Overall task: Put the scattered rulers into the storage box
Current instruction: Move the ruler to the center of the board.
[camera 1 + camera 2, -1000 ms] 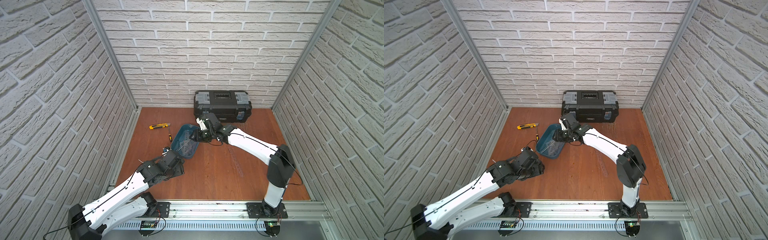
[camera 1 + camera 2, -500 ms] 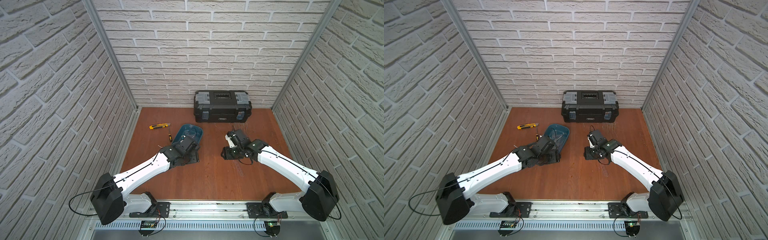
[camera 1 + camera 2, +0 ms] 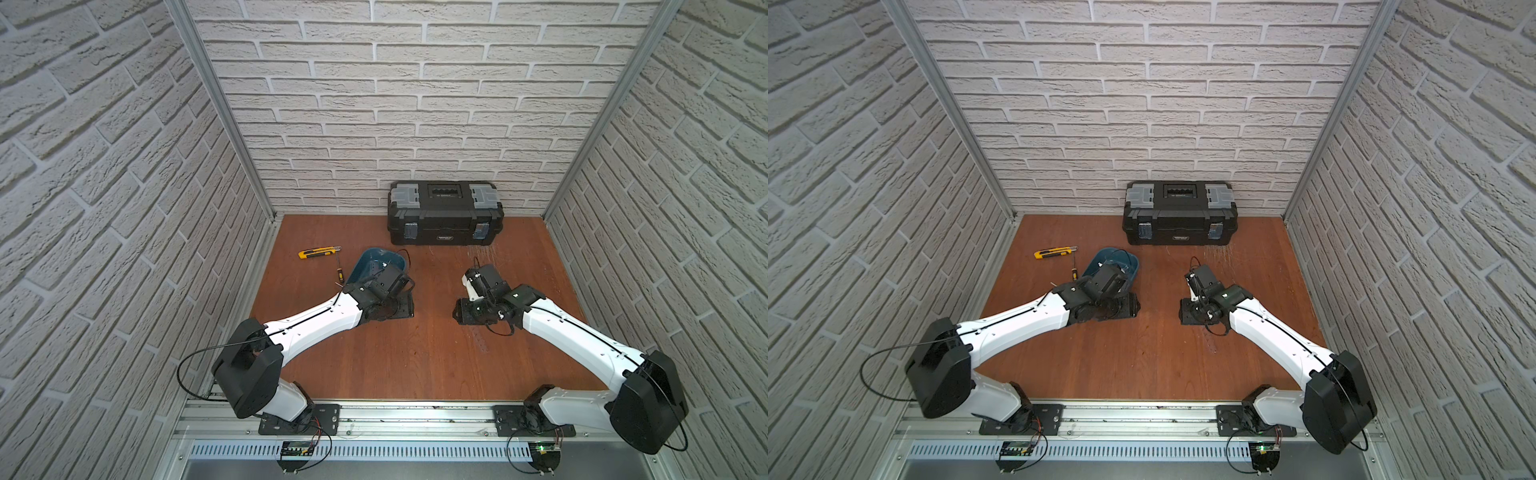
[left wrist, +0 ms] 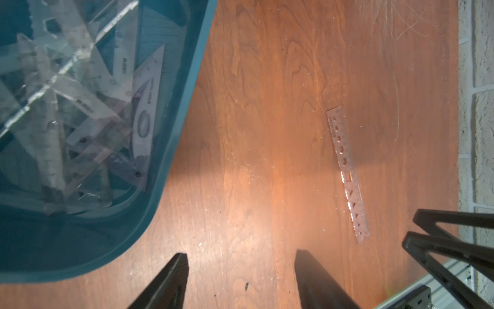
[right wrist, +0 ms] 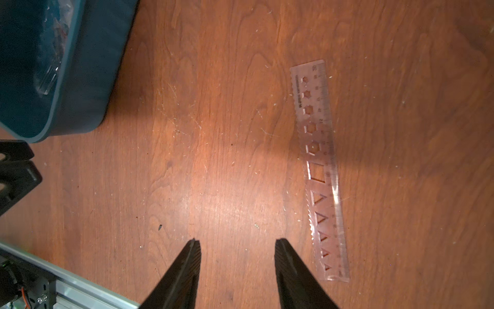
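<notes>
Step in hand: the robot is going after the only ruler seen outside the box. Nothing is being carried, and the right arm appears to be lining up a pick.
Storage box: the shallow teal-blue plastic storage box [image 4: 80,248] with rounded corners is sitting on the brown wooden surface [image 5: 213,133]. It is already holding a heap of clear plastic rulers and set squares [image 4: 80,107].
Loose ruler: one thin transparent stencil ruler with hexagon and triangle cut-outs [image 5: 319,171] is lying flat on the bare surface, well apart from the storage box. It is barely showing in the top views.
Right gripper: the right gripper [image 5: 238,256] is pointing down at the surface, its jaws standing apart and empty. The loose ruler is lying just beside the outer face of one finger, running roughly along it, not between the jaws.
Left gripper: the left gripper [image 4: 240,270] is hanging just beside the storage box's rim, its jaws also apart and empty. The loose ruler is lying nearer the right gripper.
Next move: the pick is likely calling for the right gripper to shift sideways until its jaws are straddling the ruler's narrow width, then lower.
Risk: such a flat, slick strip is offering little edge, so it may skate away instead of lifting.
</notes>
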### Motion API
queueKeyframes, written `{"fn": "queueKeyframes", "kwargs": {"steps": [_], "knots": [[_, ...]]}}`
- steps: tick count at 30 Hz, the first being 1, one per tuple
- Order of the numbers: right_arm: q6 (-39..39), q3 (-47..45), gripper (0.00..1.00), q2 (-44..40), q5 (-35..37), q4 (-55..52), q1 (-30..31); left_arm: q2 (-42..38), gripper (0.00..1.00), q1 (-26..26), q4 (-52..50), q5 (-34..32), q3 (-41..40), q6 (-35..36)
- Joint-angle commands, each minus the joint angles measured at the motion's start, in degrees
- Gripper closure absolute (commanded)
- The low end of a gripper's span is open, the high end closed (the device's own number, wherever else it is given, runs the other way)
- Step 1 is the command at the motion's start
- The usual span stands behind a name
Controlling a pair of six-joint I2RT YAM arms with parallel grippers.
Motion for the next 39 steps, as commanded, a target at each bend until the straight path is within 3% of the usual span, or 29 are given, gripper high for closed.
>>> {"fn": "queueKeyframes", "kwargs": {"steps": [1,18,39], "knots": [[0.1,-1.6,0.5,-0.8,1.0,-0.6,-0.7,1.1,0.33,-0.4,4.3,0.4,1.5,2.0],[0.1,-1.5,0.47,7.3,5.8,1.1,-1.8,1.3,0.33,-1.5,6.5,-2.8,1.5,4.8],[-1.8,-1.9,0.47,15.8,1.4,7.8,-7.9,2.7,0.33,-1.4,7.5,-1.0,-0.1,3.1]]}}
